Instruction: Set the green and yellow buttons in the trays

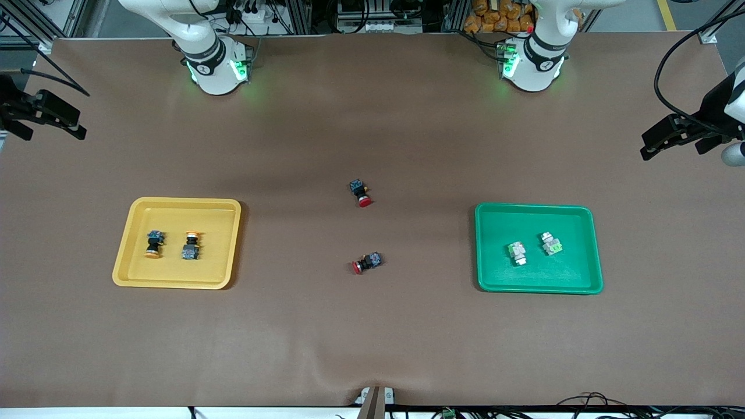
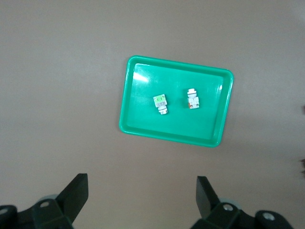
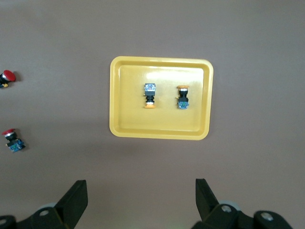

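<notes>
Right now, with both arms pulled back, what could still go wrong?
1. Two red buttons lie loose mid-table between the trays; a further pick could grab one by mistake.
2. All the yellow buttons and green buttons lie on their sides in the yellow tray and green tray; bumping a tray might roll them.
3. The left gripper and right gripper hang open above.

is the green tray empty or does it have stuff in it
Not empty. The green tray holds two green buttons, lying apart on its floor, inside the rim.
</notes>
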`<state>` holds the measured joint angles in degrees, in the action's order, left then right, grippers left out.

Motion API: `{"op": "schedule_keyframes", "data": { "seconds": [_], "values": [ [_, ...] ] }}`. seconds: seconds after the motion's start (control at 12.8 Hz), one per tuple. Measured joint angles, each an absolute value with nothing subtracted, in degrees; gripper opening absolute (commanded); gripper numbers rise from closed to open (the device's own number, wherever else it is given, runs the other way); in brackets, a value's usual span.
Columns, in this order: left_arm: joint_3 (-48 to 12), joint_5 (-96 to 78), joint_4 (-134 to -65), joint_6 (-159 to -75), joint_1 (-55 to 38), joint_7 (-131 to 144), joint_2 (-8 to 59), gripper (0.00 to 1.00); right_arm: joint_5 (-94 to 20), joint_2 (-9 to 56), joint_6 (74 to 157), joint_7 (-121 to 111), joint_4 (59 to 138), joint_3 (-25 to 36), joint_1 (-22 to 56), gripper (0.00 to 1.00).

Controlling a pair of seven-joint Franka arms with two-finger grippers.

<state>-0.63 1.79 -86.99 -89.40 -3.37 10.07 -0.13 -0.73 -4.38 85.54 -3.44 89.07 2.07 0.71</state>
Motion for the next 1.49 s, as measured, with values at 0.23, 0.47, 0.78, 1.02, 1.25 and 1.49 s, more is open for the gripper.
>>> {"op": "schedule_keyframes", "data": {
  "seconds": [0.23,0.47,0.78,1.02,1.25,1.49],
  "values": [
    [-0.62,1.79,-86.92,-88.05,-3.36,10.07,-0.67,1.00,-0.69,-3.96,85.74,-5.23,87.55,2.05,0.72,1.00],
    [-0.57,1.79,-86.91,-87.36,-3.34,10.07,-1.36,1.00,-0.69,-3.68,85.58,-5.24,87.47,2.02,0.72,1.00],
    [-0.52,1.79,-86.91,-85.97,-3.31,10.07,-1.55,1.00,-0.69,-3.51,85.38,-5.25,87.47,1.98,0.72,1.00],
    [-0.53,1.79,-86.91,-85.28,-3.29,10.07,-1.74,1.00,-0.69,-3.48,85.30,-5.25,87.47,1.98,0.72,1.00],
    [-0.66,1.78,-86.93,-84.90,-3.32,10.07,-1.99,1.00,-0.69,-3.35,85.22,-5.25,87.47,2.01,0.72,1.00],
    [-0.57,1.78,-86.94,-84.81,-3.25,10.07,-2.16,1.00,-0.69,-3.23,85.15,-5.25,87.47,2.01,0.72,1.00]
  ]
}}
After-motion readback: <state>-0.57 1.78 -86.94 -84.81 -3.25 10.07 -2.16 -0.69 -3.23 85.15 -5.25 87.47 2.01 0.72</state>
